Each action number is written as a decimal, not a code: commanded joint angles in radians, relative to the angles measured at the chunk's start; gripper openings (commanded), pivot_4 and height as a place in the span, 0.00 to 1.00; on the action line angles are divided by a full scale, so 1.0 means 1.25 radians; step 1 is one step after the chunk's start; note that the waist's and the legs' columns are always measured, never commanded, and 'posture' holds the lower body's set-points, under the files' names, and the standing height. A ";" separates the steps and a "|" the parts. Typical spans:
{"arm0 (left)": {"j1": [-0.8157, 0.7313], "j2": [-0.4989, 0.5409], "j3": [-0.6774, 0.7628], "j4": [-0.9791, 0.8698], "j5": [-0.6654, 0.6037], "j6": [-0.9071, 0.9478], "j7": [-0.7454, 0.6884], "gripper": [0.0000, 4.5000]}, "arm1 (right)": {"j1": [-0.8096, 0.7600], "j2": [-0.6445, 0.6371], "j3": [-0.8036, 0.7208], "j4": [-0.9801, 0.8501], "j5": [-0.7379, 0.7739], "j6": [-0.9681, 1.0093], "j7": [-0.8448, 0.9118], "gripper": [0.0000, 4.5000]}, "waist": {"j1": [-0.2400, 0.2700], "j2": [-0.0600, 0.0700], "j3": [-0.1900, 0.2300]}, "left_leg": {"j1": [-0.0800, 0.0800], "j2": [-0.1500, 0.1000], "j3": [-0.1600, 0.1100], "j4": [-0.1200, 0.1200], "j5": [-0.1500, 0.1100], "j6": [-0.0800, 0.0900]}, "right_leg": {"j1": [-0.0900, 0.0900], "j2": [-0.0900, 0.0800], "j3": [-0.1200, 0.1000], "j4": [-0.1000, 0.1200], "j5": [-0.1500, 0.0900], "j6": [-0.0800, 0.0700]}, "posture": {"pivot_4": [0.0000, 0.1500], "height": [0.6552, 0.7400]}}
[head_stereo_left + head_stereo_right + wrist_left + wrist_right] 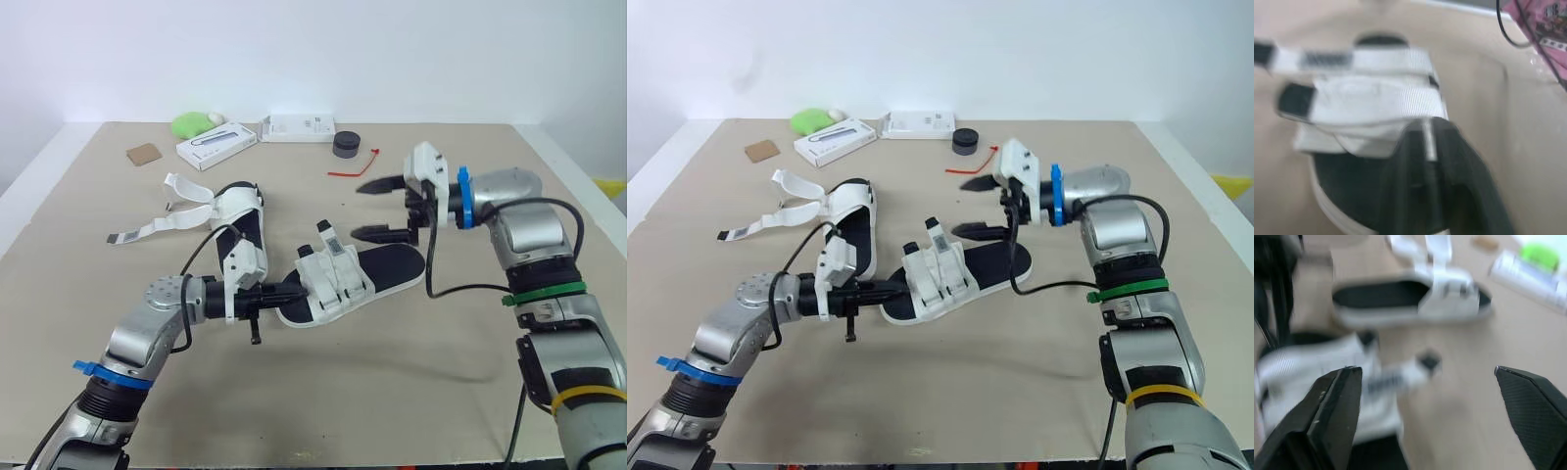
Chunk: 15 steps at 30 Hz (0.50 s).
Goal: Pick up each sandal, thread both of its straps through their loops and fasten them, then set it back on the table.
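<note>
1. Table [411, 392]: beige top, everything rests on it.
2. Near sandal [397, 266]: the landmark. It lies flat mid-table, with both straps [333, 279] folded across its front.
3. Second sandal [240, 211]: behind the near sandal, toward the robot's left. Its straps are loose and trail out sideways.
4. Right gripper [382, 209]: hovers over the near sandal's heel end, jaws spread wide, holding nothing.
5. Left gripper [282, 291]: at the near sandal's strap end, against its edge. Whether it grips, I cannot tell.
6. White box [217, 145]: well behind the near sandal.
7. Black puck [346, 145]: also well behind it.
</note>
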 commanded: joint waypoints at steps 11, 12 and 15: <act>0.129 0.064 0.118 -0.189 -0.102 -0.004 0.019 0.99 | -0.025 0.081 -0.002 0.266 -0.074 -0.272 0.024 1.00 | -0.001 0.000 0.000 | 0.000 0.001 0.000 0.000 0.000 -0.002 | 0.000 -0.002 0.001 0.000 0.000 0.000 | 1.00 1.00; 0.133 0.067 0.119 -0.193 -0.106 -0.004 0.022 0.99 | -0.028 0.092 -0.005 0.269 -0.072 -0.279 0.025 1.00 | 0.000 0.000 0.000 | 0.000 0.001 -0.001 0.000 0.000 -0.002 | 0.000 -0.001 0.001 0.000 0.000 -0.001 | 1.00 1.00; 0.142 0.070 0.117 -0.206 -0.107 -0.005 0.031 0.99 | -0.040 0.135 -0.022 0.280 -0.055 -0.277 0.015 1.00 | 0.000 0.000 0.000 | 0.000 0.001 -0.001 0.000 0.001 -0.003 | 0.000 0.000 0.001 0.000 0.001 -0.001 | 1.00 1.00</act>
